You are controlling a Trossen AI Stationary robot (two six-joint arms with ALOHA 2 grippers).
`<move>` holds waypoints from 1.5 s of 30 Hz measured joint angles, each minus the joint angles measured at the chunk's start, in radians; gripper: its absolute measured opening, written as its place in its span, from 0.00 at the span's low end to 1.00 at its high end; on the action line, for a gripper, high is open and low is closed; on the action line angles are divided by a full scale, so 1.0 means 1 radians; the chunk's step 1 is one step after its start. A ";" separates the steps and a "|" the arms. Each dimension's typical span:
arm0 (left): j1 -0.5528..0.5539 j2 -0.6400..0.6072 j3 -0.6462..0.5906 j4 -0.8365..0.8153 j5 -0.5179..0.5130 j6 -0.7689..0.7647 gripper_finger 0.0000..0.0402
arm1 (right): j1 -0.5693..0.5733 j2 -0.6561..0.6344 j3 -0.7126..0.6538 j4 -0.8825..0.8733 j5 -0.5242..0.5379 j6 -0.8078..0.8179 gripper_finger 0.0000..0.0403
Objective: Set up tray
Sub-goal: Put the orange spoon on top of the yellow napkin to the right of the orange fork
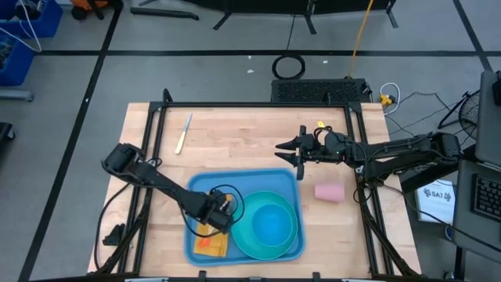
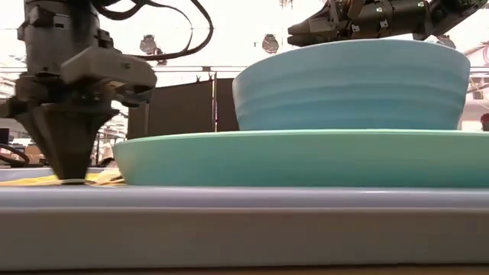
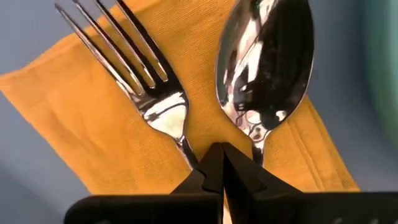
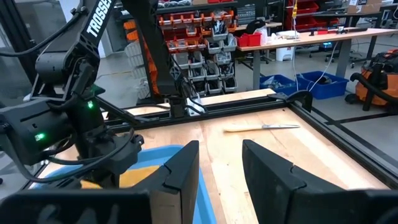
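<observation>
1. Farthest left on my overhead feed, I saw a butter knife with a pale yellow handle lying on the bare wooden table, well apart from everything else, toward the far side.
2. The left arm reached in over the near left part of the table, and its left gripper was down over the left end of the large flat light-blue plastic tray.
3. On the left wrist feed, I read that gripper's fingers as clenched together with nothing between them, their tip between the handles of a shiny metal fork and a shiny metal spoon.
4. The fork and spoon lay side by side on a folded orange cloth napkin, which rested on the tray floor.
5. On the table-level feed, the shut tip met the napkin's surface or came very close; I could not tell which.
6. The tray sat at the near edge of the table, roughly in the middle, with a round teal plate inside its right half.
7. A blue bowl stood on that plate.
8. Right of the tray, a small pink plastic cup lay on its side on the wood, apart from the tray.
9. The right gripper hung above the table beyond the tray's far right corner, its jaws parted and empty.
</observation>
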 joint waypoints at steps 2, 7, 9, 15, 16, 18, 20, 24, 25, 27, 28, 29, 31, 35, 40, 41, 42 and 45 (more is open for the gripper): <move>0.000 -0.018 -0.002 -0.044 0.001 -0.008 0.00 | 0.000 0.000 0.000 0.000 0.000 0.000 0.28; -0.007 -0.047 -0.001 -0.102 -0.003 -0.028 0.00 | 0.000 0.000 0.000 0.000 0.000 0.000 0.28; -0.008 -0.047 -0.001 -0.104 0.005 -0.030 0.00 | 0.000 0.000 0.000 0.000 0.000 0.000 0.28; -0.013 -0.045 -0.001 -0.086 0.013 -0.017 0.00 | 0.000 0.000 0.000 0.000 0.000 0.000 0.28; -0.013 -0.045 -0.001 -0.072 0.011 -0.017 0.00 | 0.000 0.000 0.000 0.000 0.000 0.000 0.28; -0.013 -0.050 -0.001 -0.032 0.011 -0.017 0.00 | 0.000 0.000 0.000 -0.001 0.000 0.000 0.28; -0.013 -0.055 0.001 0.012 0.008 -0.012 0.00 | 0.000 0.000 0.000 -0.001 0.000 0.000 0.28; -0.011 -0.054 0.001 0.037 -0.020 -0.005 0.00 | 0.000 0.000 0.000 0.000 0.002 0.000 0.28; -0.007 -0.054 0.001 0.034 -0.032 0.003 0.00 | 0.000 0.000 0.000 0.000 0.002 0.000 0.28; 0.004 -0.054 0.001 0.031 -0.055 0.025 0.00 | 0.000 0.000 0.000 0.000 0.002 0.000 0.28; 0.013 -0.054 0.001 0.029 -0.062 0.040 0.01 | 0.000 0.000 0.000 0.000 0.003 0.000 0.28; 0.020 -0.054 0.001 0.028 -0.063 0.060 0.01 | 0.000 0.000 0.000 0.000 0.003 0.000 0.28; 0.038 -0.054 0.001 0.023 -0.041 0.112 0.04 | 0.000 0.000 0.000 0.000 0.003 0.000 0.28; 0.079 -0.054 0.001 -0.030 -0.039 0.161 0.13 | 0.000 0.000 0.000 0.000 0.003 0.000 0.28; 0.109 -0.055 0.001 -0.055 -0.062 0.214 0.26 | 0.000 0.000 0.000 -0.006 0.003 0.014 0.28; 0.112 -0.055 0.001 -0.054 -0.066 0.227 0.29 | 0.000 0.000 0.000 -0.008 0.003 0.014 0.28; 0.116 -0.055 0.001 -0.052 -0.067 0.238 0.31 | 0.000 0.000 0.000 -0.008 0.003 0.014 0.28; 0.129 -0.055 0.001 -0.068 -0.086 0.249 0.37 | 0.000 0.000 0.000 -0.008 0.003 0.012 0.28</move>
